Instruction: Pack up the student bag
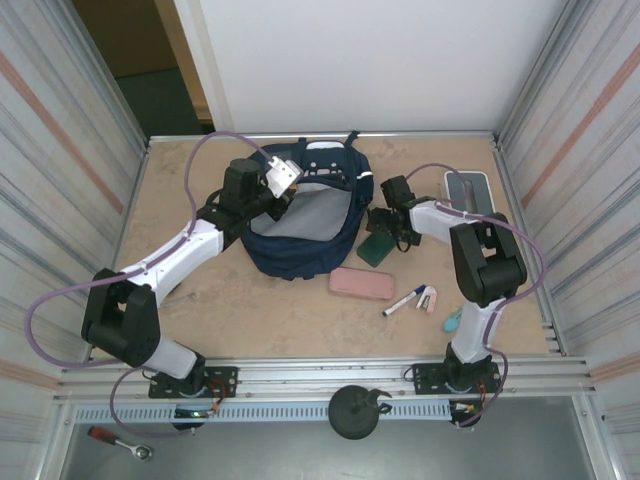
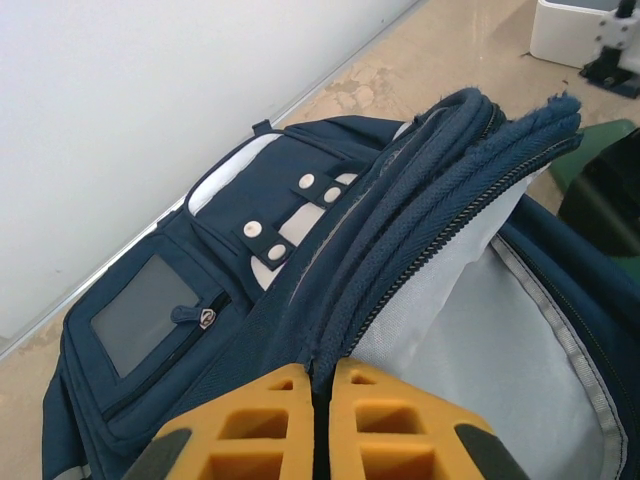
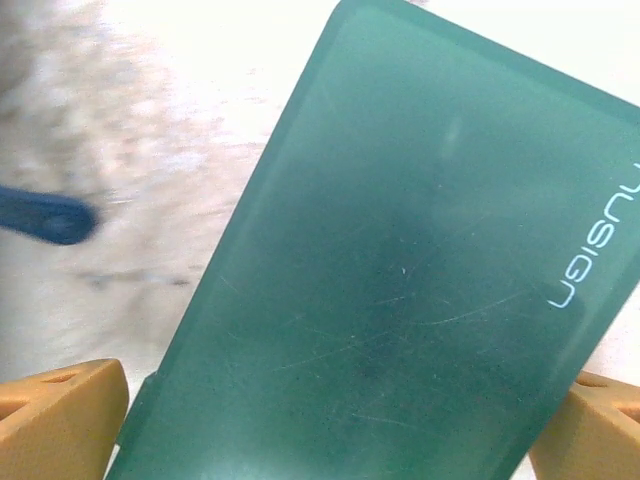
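Student bag (image 1: 300,255) lies mid-desk (image 1: 270,312), toward the back wall, with its mouth gaping and pale lining showing. Your left end effector (image 1: 272,198) is clamped fully closed on the zipper rim (image 2: 450,190) at the bag's left side, propping the opening up. In the left wrist view its yellow fingers (image 2: 285,382) press together on that edge.

Your right end effector (image 1: 388,232) sits just right of the bag, jaws at full width astride a green case (image 3: 400,260). The case lies skewed between the fingers and no clamp is evident, so treat it as not yet held.

Handling, as a judgement:
- **Bag:** soft fabric that will sag and fold wherever it is unsupported. It is probably light while unpacked, but floppy. The thick bound zipper rim is the firmest part and the best place to hold, and its woven texture should resist slipping. Don't yank, or the whole bag will likely slide on the smooth desk.
- **Green case:** looks stiff and slick. Square up to it, then take it across its short width.

A pink pouch (image 1: 360,283) and a marker (image 1: 403,302) lie in front of the bag.
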Robot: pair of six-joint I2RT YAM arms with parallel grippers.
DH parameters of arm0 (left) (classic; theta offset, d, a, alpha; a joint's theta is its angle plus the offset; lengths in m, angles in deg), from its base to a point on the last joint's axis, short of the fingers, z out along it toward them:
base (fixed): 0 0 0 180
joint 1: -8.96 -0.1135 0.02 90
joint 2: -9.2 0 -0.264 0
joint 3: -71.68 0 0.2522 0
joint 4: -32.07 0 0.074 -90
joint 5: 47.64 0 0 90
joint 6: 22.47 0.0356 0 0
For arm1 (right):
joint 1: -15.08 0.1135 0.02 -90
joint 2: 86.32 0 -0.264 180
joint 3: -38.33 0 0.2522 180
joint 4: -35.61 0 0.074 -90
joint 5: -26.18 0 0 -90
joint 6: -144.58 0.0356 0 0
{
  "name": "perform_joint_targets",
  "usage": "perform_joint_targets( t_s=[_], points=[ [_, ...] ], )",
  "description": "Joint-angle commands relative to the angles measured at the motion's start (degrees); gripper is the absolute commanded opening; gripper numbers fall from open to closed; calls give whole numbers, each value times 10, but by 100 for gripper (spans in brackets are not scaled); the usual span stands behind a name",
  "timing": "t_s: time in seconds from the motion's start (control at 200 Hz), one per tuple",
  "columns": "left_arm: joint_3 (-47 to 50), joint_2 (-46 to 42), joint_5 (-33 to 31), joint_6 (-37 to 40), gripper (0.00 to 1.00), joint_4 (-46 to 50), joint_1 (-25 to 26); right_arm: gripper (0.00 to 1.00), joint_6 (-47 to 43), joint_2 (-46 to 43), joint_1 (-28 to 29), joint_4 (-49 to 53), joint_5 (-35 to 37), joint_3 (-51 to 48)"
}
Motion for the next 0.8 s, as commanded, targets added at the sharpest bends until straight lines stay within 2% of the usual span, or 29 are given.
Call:
perform_joint_targets(
  t_s=[0.0, 0.17, 0.541, 0.797],
  points=[
    [-16, -9, -10, -2, 0, -18, 5, 93, -25, -34, -28, 47, 11, -21],
    [-16, -8, -13, -4, 0, -20, 5, 85, -14, -17, -12, 50, -4, -22],
    [-16, -8, -11, -5, 0, -15, 7, 93, -25, 2, 30, 75, 22, -5],
    [-13, -10, -12, -4, 0, -14, 8, 94, -51, -53, 14, 116, 55, -62]
  ],
)
